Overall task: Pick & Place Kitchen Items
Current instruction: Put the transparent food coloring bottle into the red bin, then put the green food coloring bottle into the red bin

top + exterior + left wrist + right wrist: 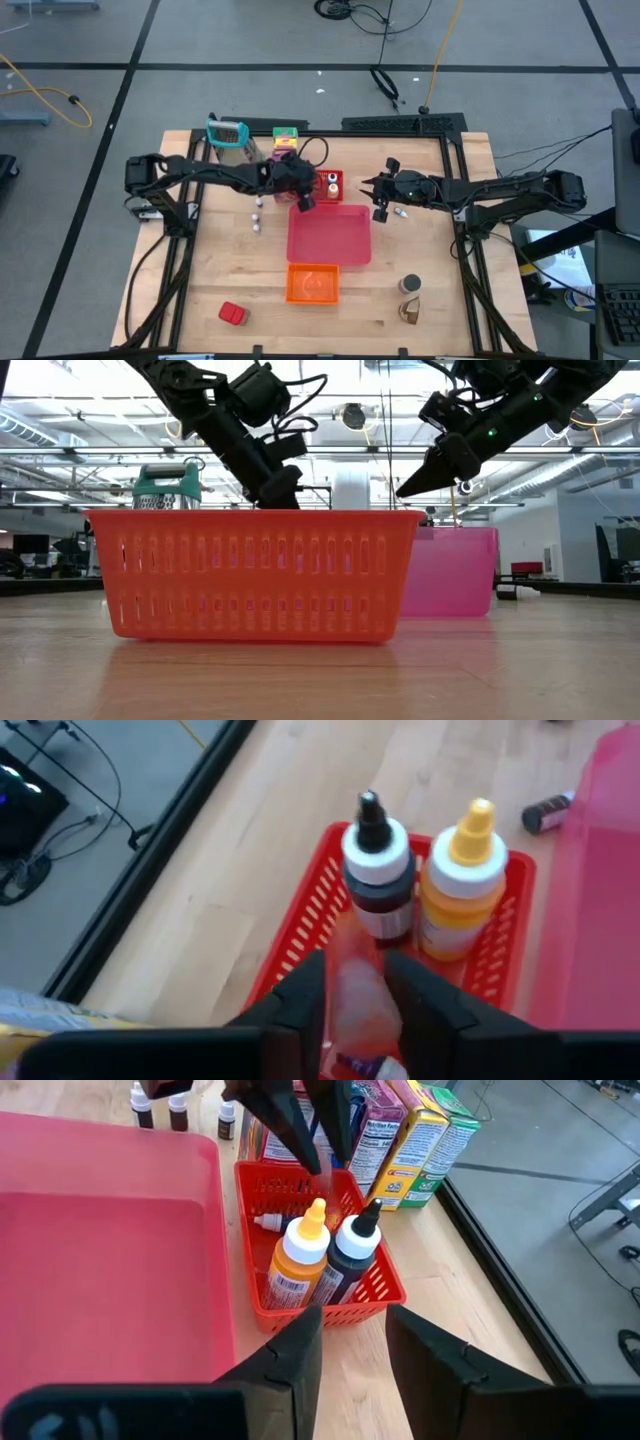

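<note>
The left gripper (355,995) hangs over the small red slotted plastic basket (372,1292), which stands on the wooden table (450,260) at the far left corner of the big pink plastic tray (330,235). Between its fingers there is a small pale translucent bottle with a white cap (358,1005); the fingers stand narrow around it, but I cannot tell if they press it firmly or are letting it go. Inside the basket stand two squeeze bottles side by side, touching: a yellow-orange squeeze bottle with a pointed yellow nozzle (296,1260) and a dark squeeze bottle with a white collar and black nozzle (350,1258). The right gripper (352,1342) waits just right of the basket, above the table, with its fingers partly apart and nothing between them. I think the small bottle is light, stiff and smooth, so it can slip or turn in the fingers; the best hold is across the middle of its body, not on the cap. The two squeeze bottles seem soft in the wall and top-heavy, and a push from the side may tip them. The coloured cardboard food boxes (410,1135) stand just left of the basket.
</note>
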